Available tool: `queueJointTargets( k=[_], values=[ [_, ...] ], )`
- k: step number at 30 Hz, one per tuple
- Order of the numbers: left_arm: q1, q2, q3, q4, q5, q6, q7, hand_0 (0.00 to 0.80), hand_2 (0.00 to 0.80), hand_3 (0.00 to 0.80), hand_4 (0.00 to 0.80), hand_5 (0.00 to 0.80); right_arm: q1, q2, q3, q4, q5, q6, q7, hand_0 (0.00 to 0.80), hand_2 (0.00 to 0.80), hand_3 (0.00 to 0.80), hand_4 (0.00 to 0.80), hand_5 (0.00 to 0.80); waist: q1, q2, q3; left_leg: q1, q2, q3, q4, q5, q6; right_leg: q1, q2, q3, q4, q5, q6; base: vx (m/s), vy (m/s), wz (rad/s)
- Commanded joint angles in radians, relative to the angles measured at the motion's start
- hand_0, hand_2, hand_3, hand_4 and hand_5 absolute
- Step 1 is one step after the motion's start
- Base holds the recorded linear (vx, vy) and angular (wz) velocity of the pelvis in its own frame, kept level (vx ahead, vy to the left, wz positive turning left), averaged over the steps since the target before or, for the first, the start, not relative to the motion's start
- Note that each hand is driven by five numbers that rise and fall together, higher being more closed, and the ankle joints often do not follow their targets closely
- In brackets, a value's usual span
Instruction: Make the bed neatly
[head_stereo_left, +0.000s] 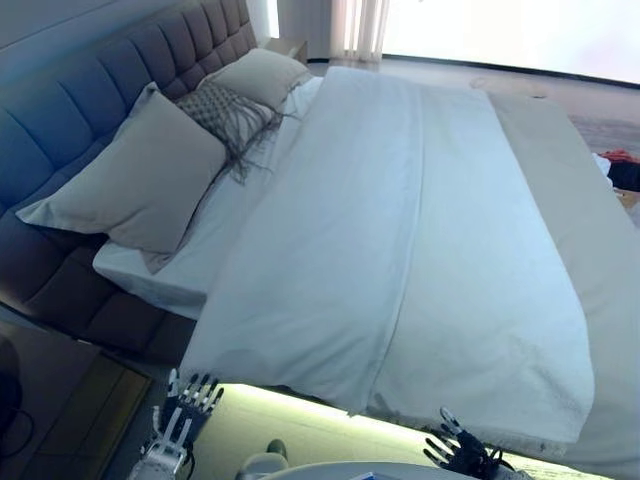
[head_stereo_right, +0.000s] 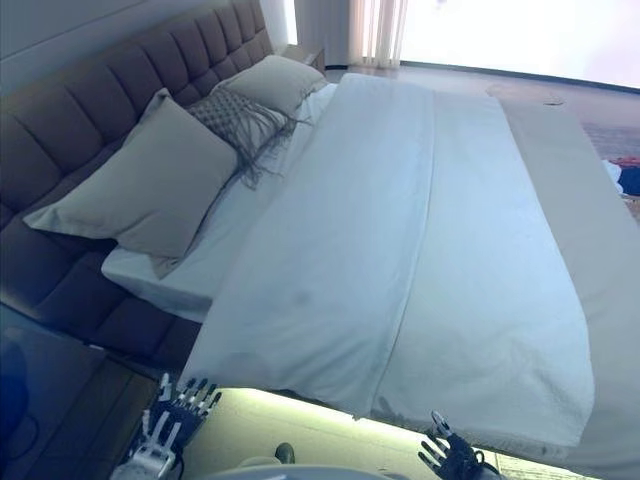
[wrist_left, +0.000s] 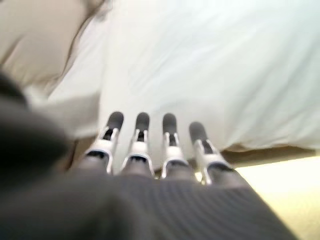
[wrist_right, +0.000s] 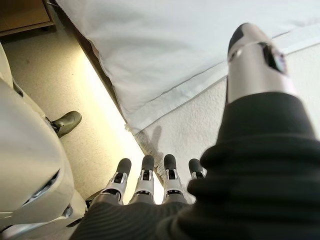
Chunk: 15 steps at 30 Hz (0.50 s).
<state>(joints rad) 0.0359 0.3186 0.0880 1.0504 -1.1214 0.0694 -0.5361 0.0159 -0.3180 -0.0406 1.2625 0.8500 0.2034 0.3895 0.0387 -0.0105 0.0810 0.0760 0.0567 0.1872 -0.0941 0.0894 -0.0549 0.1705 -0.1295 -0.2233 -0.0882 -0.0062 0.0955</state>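
A: So, where are we on the bed (head_stereo_left: 60, 290)?

B: Mostly there, I'd say. The white duvet (head_stereo_left: 420, 260) is spread flat over the mattress, from just below the pillows to the near side edge, where its hem hangs over. One fold line runs across it, few wrinkles.

A: Pillows?

B: Large pillow (head_stereo_left: 135, 185) leans on the headboard (head_stereo_left: 100, 70) at the near corner, a fringed cushion (head_stereo_left: 225, 115) next to it, and a second pillow (head_stereo_left: 262, 75) toward the far corner. They look a bit uneven.

A: Hands?

B: Left hand (head_stereo_left: 185, 410) and right hand (head_stereo_left: 460, 450) both hang off the near side edge, fingers straight and spread, holding nothing. Neither touches the duvet.

A: What's left?

B: Probably squaring the pillows. The duvet's top edge runs slightly skewed, and bare sheet (head_stereo_left: 185, 260) shows by the large pillow. The far side is washed out by window light, so I can't judge the overhang there.
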Motion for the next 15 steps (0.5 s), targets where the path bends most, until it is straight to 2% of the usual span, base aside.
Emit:
queueJointTargets(
  k=[1,10,12,15],
  values=[
    [-0.075,-0.003,-0.023,-0.036,0.005,-0.053,-0.094,0.000,0.000,0.000,0.000,0.000,-0.048,0.009,0.004,0.015,0.037,0.006,0.006,0.000,0.000,0.000,0.000,0.000,0.002,0.015,0.010,0.056,0.012,-0.001,0.007,-0.124,-0.017,-0.047,-0.072,-0.046,0.001,0.069,0.073,0.000,0.000,0.00],
    [-0.104,-0.004,-0.038,-0.048,-0.025,-0.044,-0.035,0.000,0.000,0.000,0.000,0.000,-0.033,-0.012,0.003,0.004,-0.003,0.019,-0.012,0.000,0.000,0.000,0.000,0.000,-0.034,0.019,0.023,0.082,0.023,0.026,0.020,-0.124,-0.019,-0.041,-0.067,-0.019,0.003,0.064,0.065,0.057,0.059,-0.08],
    [-0.115,-0.009,-0.033,-0.043,-0.047,-0.050,-0.022,0.000,0.000,0.000,0.000,0.000,-0.033,-0.022,0.003,-0.001,-0.022,0.022,-0.016,0.000,0.000,0.000,0.000,0.000,-0.044,0.014,0.040,0.066,0.030,0.028,0.081,-0.143,-0.019,-0.048,-0.068,0.001,0.025,0.054,0.057,0.042,0.095,-0.11],
    [-0.194,0.010,-0.030,-0.014,-0.111,-0.070,-0.004,0.000,0.000,0.000,0.000,0.000,-0.046,-0.043,0.024,-0.010,-0.038,-0.004,-0.009,0.000,0.000,0.000,0.000,0.000,-0.062,-0.006,0.111,-0.044,0.047,0.015,0.253,-0.186,-0.013,-0.148,-0.072,0.040,0.186,-0.003,0.034,-0.115,0.075,-0.10]
  ],
)
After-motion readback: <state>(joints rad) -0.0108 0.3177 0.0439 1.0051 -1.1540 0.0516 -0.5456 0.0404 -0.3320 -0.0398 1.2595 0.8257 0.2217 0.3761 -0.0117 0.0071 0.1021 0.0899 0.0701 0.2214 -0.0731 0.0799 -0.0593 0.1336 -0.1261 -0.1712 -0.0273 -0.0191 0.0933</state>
